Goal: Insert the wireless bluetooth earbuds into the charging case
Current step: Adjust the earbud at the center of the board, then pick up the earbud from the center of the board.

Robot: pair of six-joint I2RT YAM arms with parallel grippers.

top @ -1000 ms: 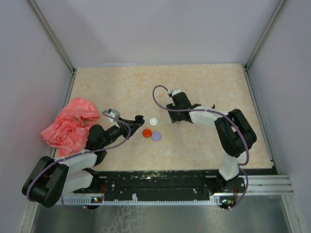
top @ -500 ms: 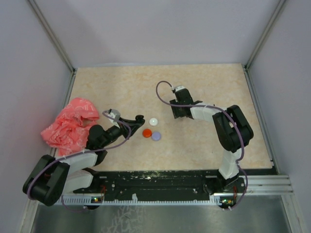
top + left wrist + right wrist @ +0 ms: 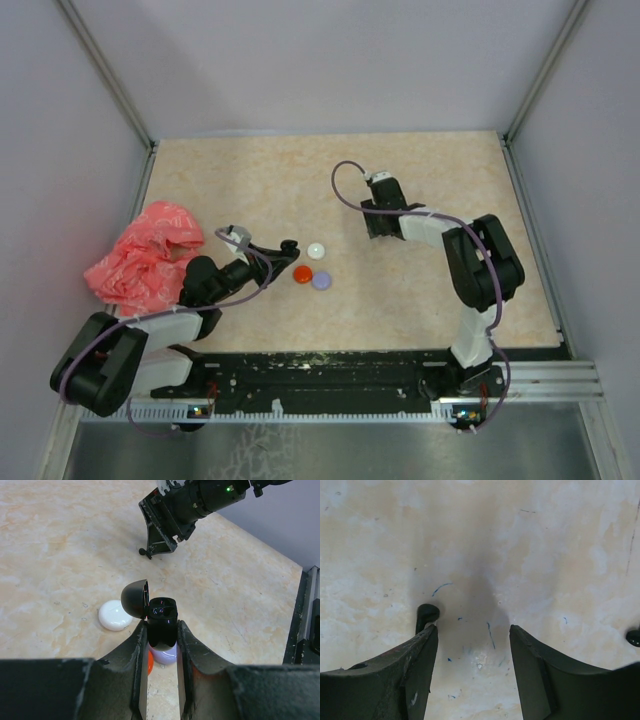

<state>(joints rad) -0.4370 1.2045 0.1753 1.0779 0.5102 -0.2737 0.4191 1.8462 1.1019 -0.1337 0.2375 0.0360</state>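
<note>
Top view: my left claw (image 3: 286,246) sits just beside the white disc (image 3: 317,250), red disc (image 3: 302,273) and lilac disc (image 3: 321,281); a pink cloth (image 3: 140,255) lies behind it.

Left wrist: that claw is clamped on the black charging case (image 3: 162,624), which stands upright with its lid raised.

Right wrist: my right claw (image 3: 472,630) stands parted over the table (image 3: 530,540), with a black earbud (image 3: 427,614) at one fingertip.

Three discs (image 3: 317,250), two earbuds (image 3: 427,613), one case (image 3: 162,625)

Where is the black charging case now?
The charging case is clamped, lid open, in the left gripper; in the left wrist view the white disc lies to its left.
</note>
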